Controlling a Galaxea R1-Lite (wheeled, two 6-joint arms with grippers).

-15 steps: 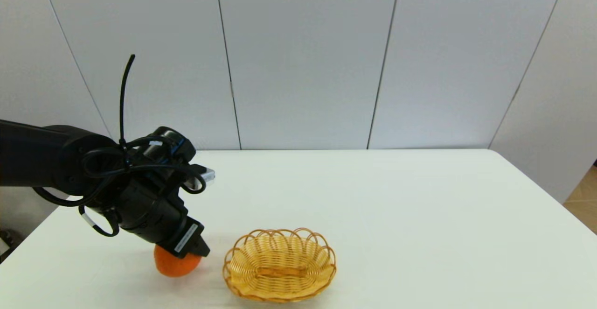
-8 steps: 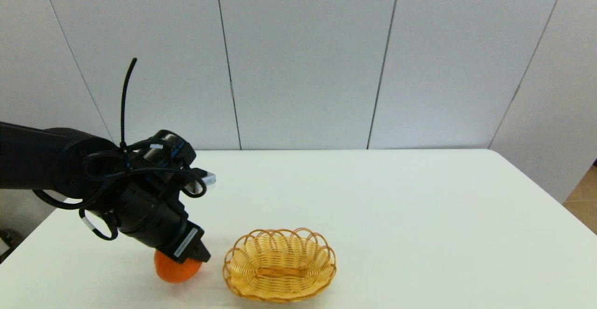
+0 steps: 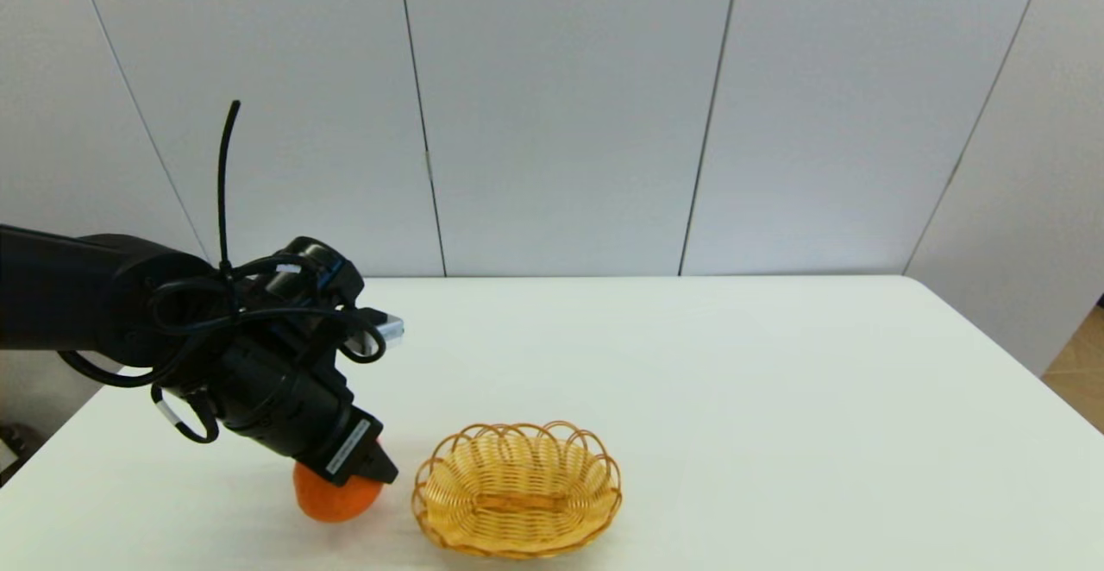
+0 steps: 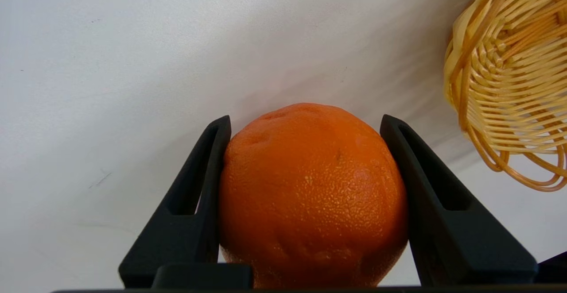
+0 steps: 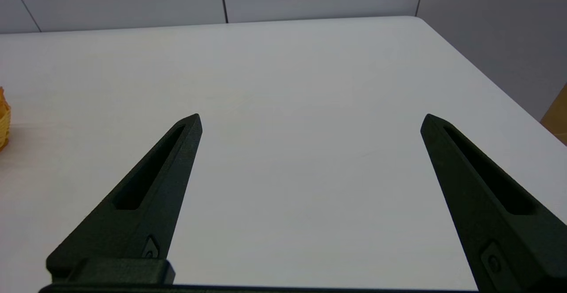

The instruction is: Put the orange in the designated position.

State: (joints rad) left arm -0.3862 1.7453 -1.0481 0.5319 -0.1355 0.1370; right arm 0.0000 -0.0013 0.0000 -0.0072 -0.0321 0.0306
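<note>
Between left hand [image 4: 305, 122] fingers: the orange [image 4: 312, 195].

One orange [image 3: 335, 498] is showing on the white table [image 3: 733, 398], and one wicker basket [image 3: 517, 488] is sitting there too. Two grippers are appearing: the left gripper [image 4: 305, 127] and the right gripper [image 5: 310, 122].

Left tool [image 3: 366, 473], clamped on the orange [image 3: 336, 498], has shifted slightly toward the wicker basket [image 3: 517, 489] over the last second. The orange moved with it; the gap between fruit and basket rim is narrower than before. In the head view the orange sits marginally lower than a second ago.
</note>
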